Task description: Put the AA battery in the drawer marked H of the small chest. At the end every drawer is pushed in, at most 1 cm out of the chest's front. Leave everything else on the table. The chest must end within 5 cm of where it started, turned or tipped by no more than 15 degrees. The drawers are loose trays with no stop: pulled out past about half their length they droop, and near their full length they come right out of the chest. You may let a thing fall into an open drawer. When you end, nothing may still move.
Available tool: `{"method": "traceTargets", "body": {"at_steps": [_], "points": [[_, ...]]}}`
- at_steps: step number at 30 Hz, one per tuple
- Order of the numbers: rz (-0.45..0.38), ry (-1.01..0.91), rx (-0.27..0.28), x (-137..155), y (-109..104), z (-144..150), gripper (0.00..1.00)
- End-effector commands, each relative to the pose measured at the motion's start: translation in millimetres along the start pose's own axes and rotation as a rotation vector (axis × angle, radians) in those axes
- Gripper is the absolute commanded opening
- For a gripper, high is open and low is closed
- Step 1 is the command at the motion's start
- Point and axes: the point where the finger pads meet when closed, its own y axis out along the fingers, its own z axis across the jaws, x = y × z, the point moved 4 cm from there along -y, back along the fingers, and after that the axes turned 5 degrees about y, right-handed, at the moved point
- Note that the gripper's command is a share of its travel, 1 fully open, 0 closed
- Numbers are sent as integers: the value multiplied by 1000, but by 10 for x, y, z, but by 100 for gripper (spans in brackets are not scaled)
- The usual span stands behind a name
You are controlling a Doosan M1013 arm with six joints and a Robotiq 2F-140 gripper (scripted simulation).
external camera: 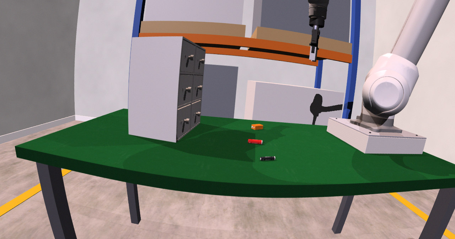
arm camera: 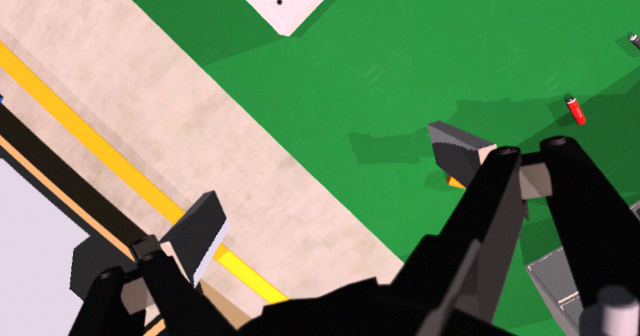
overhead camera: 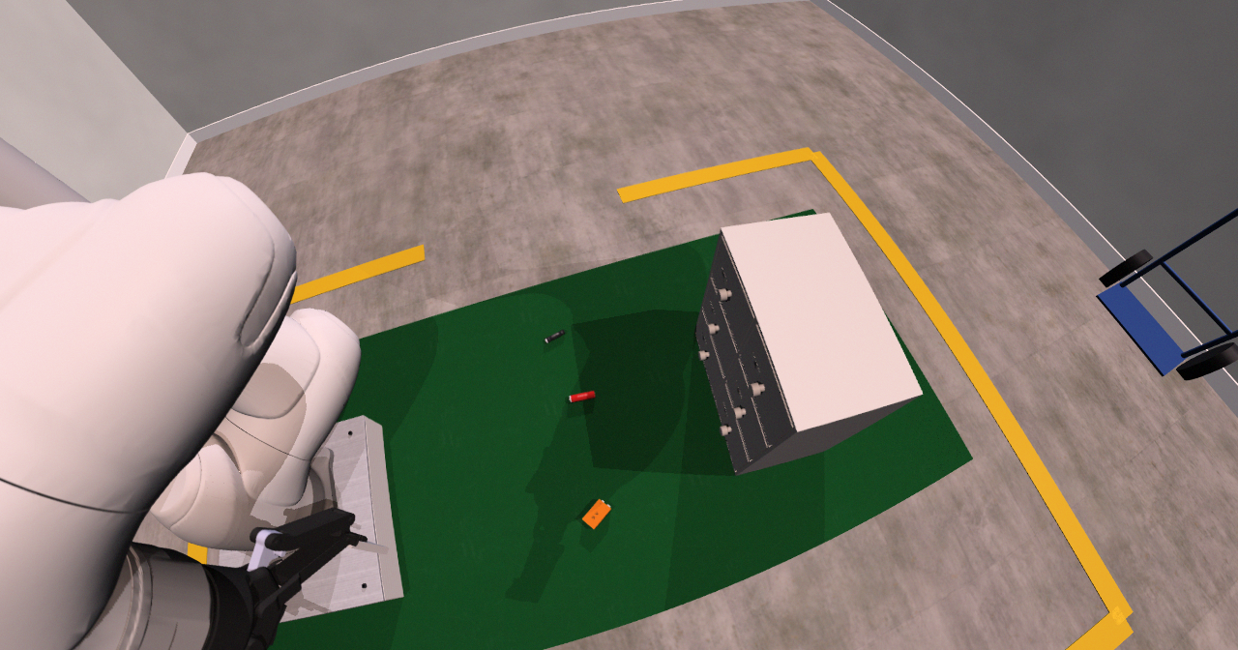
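The tool (external camera: 313, 51) hangs high above the green counter (external camera: 197, 174), close to the arm's pale base block (external camera: 375, 140), with its fingers spread fully wide and nothing between them. In the wrist view one finger sits over the floor beside the counter edge, the other (arm camera: 457, 156) over the green surface.

Three small things lie on the counter, well apart from the tool and far below it. A dark cylinder (overhead camera: 554, 336), which looks like the AA battery, lies on its side farthest from the tool, out in front of the small chest (overhead camera: 813, 317). Between it and the tool's end of the counter lies a red cylinder (overhead camera: 582, 397), also on its side, and nearer still an orange block (overhead camera: 596, 514). In the wrist view the orange block (arm camera: 454, 181) peeks out just under one fingertip, the red cylinder (arm camera: 576, 110) sits beyond it, and the dark cylinder (arm camera: 634, 40) is cut by the frame's right edge.

The chest stands upright on the counter with its drawer fronts (external camera: 191, 88) facing the three objects. All drawers look flush with the front. The drawer letters are too small to read.
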Motion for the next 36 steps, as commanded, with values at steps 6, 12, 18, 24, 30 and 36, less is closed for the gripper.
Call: {"method": "traceTargets", "body": {"at_steps": [6,12,18,24,30,36], "points": [[0,0,0,0,0,0,100],[0,0,0,0,0,0,100],[0,-1,0,3,-2,2,100],[5,-96,21,468,-200,393,100],[10,-182,38,847,-354,828,100],[18,-278,56,1209,-499,1401,100]]}}
